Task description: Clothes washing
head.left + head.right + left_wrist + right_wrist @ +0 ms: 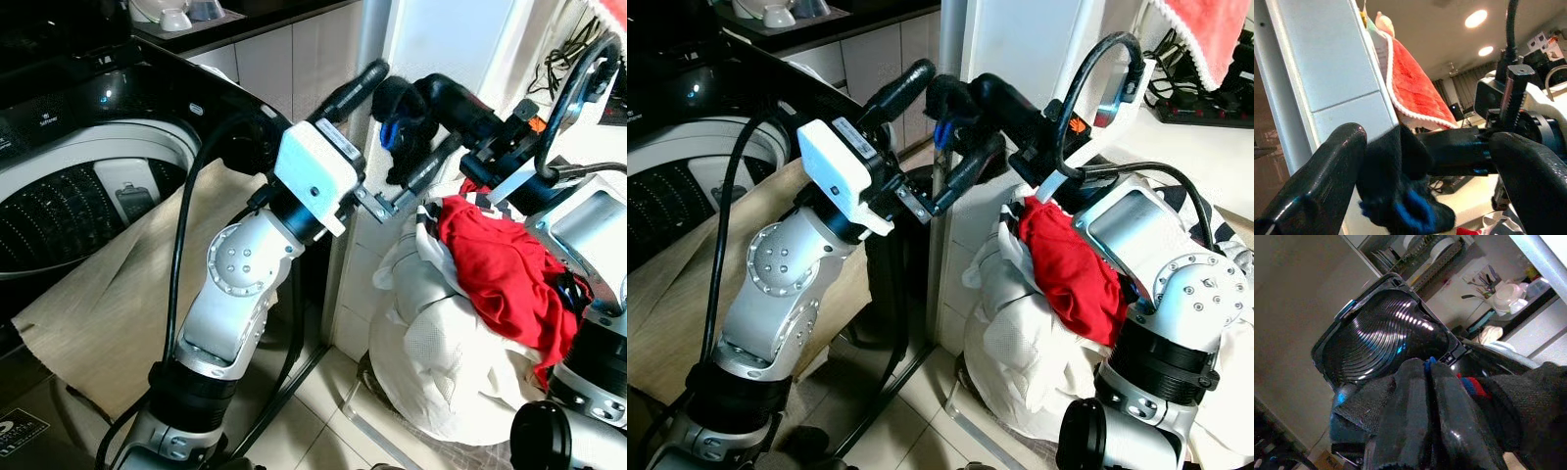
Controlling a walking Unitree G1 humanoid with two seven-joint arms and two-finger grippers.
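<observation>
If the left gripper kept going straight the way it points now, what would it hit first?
Probably the dark garment pinched in the right gripper: it already sits between the open fingers of the left gripper. Behind it stands the white panel; depth is unclear.

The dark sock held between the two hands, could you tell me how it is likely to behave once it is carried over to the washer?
The dark sock will probably be floppy: it bunches and droops from the right hand, shut on it. It looks light, a small knit piece. It may snag rather than slip, since the left hand's open fingers flank it closely.
</observation>
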